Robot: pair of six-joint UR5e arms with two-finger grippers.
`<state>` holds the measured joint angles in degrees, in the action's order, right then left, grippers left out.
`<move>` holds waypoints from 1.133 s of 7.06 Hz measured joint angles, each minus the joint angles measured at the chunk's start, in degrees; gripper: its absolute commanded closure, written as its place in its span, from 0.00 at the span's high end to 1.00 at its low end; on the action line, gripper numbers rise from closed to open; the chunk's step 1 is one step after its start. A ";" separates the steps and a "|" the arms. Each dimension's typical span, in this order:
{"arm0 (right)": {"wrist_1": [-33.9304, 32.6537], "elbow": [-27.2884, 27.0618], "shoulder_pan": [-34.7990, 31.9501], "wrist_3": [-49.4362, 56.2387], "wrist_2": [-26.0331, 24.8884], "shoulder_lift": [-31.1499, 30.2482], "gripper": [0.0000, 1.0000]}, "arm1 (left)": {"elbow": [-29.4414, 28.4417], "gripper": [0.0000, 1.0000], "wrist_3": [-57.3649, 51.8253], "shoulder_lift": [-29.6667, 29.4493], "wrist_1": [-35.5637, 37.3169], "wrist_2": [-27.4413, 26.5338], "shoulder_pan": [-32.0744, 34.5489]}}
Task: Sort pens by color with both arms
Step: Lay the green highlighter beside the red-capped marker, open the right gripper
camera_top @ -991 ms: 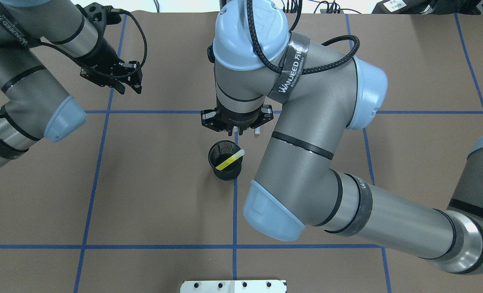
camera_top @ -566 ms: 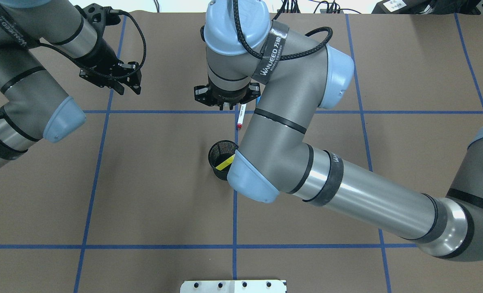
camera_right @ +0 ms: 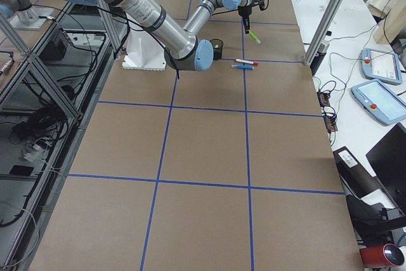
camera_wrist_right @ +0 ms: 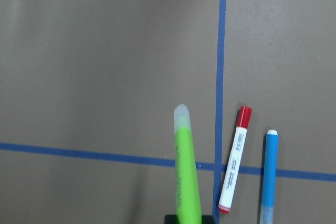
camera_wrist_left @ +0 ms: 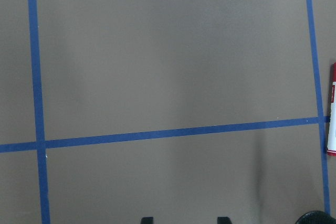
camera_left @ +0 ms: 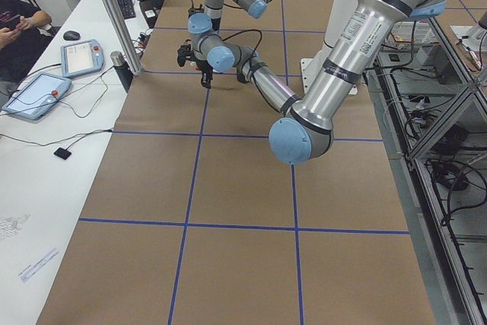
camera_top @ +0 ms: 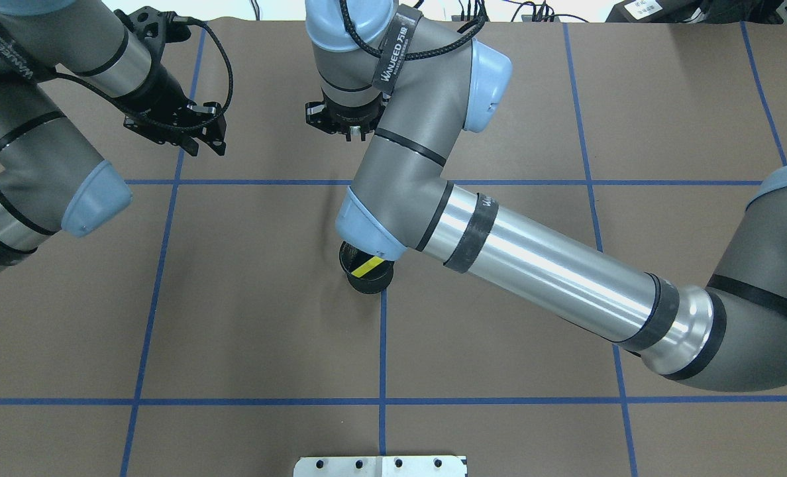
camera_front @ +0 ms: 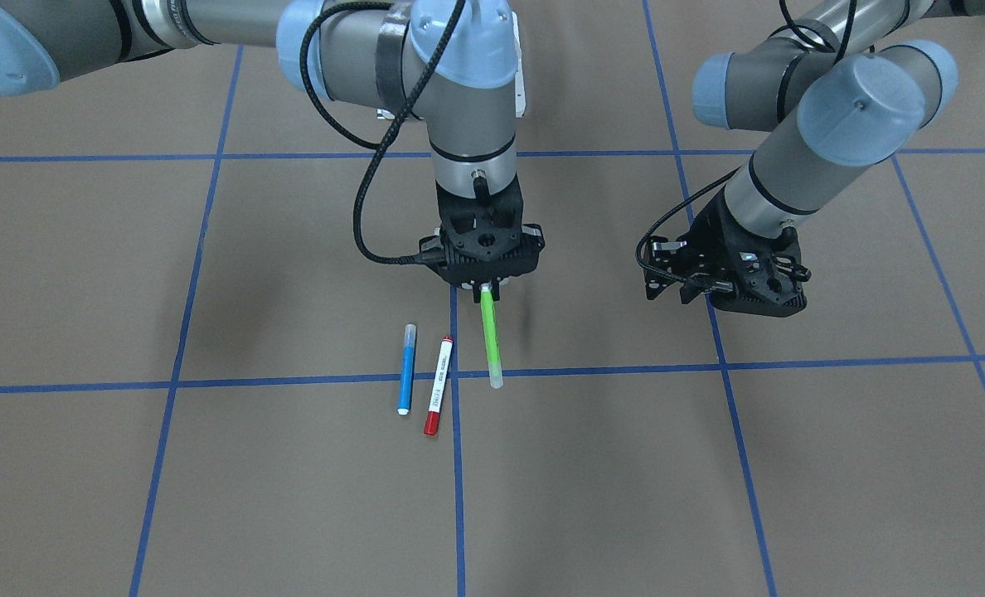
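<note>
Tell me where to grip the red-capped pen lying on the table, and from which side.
Take the red-capped pen from straight above, fingers across its white barrel towards the cap end. It lies flat, so only the top is open, and that end juts past the blue pen close beside it, probably leaving more finger room.

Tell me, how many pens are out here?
4. A blue pen and a red-capped pen lie side by side on the table; a green highlighter is gripped by the right arm; a yellow highlighter sits in the black cup. The arm could hide others.
</note>
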<state>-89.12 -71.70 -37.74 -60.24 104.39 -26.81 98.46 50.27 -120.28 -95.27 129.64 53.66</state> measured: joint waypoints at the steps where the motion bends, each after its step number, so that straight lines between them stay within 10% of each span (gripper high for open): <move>1: 1.98 3.36 -0.04 0.11 -0.43 0.52 0.09 | 0.28 0.52 0.00 0.19 0.00 0.00 -0.02; 3: 4.09 6.93 0.28 0.12 -0.65 0.99 0.20 | 0.42 0.52 0.06 0.22 0.00 0.00 -0.04; 5: 4.36 7.61 0.72 0.05 -0.60 1.05 0.72 | 0.57 0.52 0.05 0.22 0.02 0.00 -0.02; 8: 4.38 7.03 0.85 0.30 -0.31 0.82 0.99 | 0.92 0.52 0.09 0.22 0.70 0.00 -0.18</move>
<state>-84.74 -64.67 -36.89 -59.94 104.08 -25.99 99.38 50.36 -120.06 -94.58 129.64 53.48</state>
